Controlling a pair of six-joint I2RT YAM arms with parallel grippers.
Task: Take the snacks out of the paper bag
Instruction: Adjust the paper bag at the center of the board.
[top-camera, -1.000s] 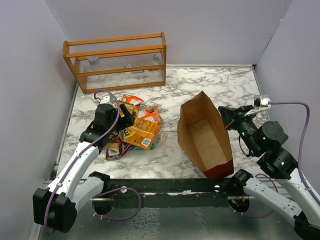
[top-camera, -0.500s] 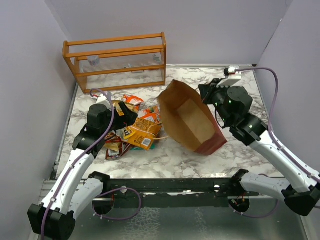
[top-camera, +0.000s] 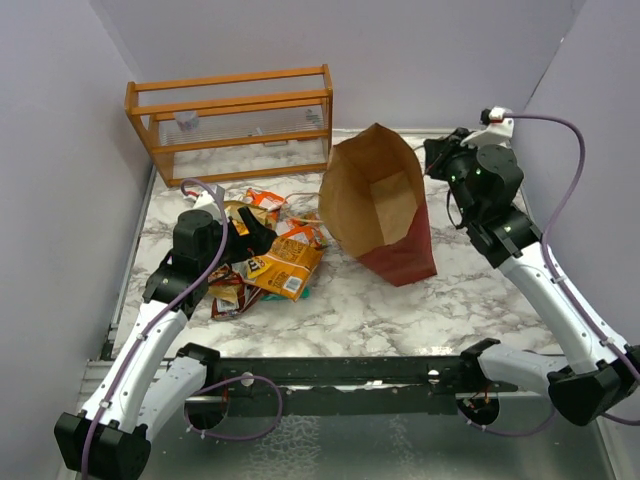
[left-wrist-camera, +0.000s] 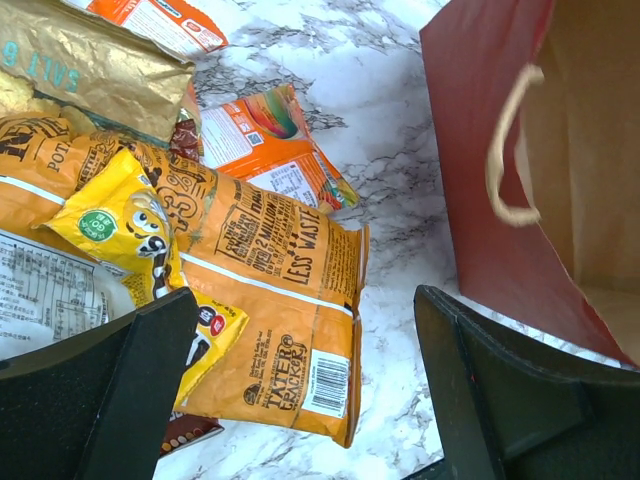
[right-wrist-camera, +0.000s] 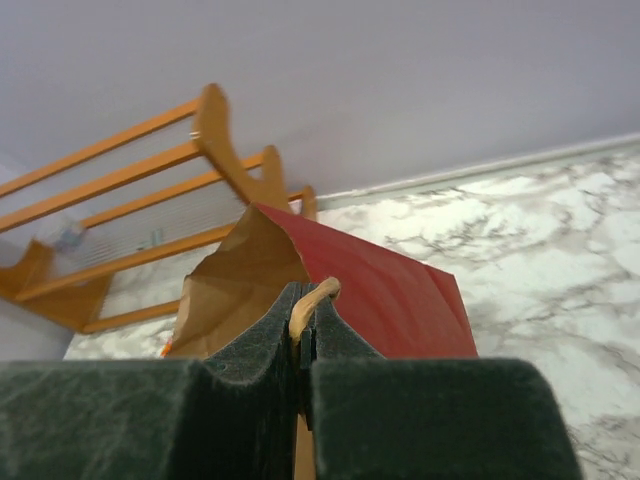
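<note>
- Right jaws pinch paper bag (top-camera: 375, 200) cord handle, tilted near bench (top-camera: 380, 310) far-right corner; thin paper might tear or slip.
- Left jaws spread above snacks (top-camera: 285, 265); lowering could scatter them.

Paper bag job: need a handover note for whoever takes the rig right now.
Left tool: open, empty, hovering over the snacks.
Right tool: shut on the bag at its cord handle. The bag is tilted, mouth toward the top camera.
Snacks: piled on the table left of the bag, apart from it.
Done: no packet shows inside the bag in the top view.
Left: probably check the bag's hidden corners, then set it down and let go.
</note>
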